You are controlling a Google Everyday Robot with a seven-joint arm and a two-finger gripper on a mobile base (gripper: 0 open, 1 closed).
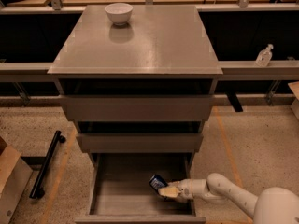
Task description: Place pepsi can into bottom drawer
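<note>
The gripper (164,191) was seen low in the frame, right of centre, reached in over the right-hand part of the bottom drawer (122,189), which was pulled out wide with its bare floor shown. The can (157,181) was grasped between the pale fingers (170,192) at its lower right end. It was tilted, with its upper end turned toward the upper left, and it was held inside the drawer's opening near the right wall. Whether the can was touching the drawer floor could not be told. The white arm (230,198) was stretched in from the lower right corner of the frame, with its wrist just over the drawer's right wall. Above the open drawer, the middle drawer (139,143) and the top drawer (135,108) were each drawn out a little, with a dark gap shown above each front. A white bowl (118,12) was set upright on the cabinet top (159,41), near its far left corner at the upper left of the frame. A clear bottle (264,56) was stood on a ledge at the right edge. A black bar (46,164) was laid on the floor at the lower left, and a cardboard box (10,181) was placed beside it in the corner.
</note>
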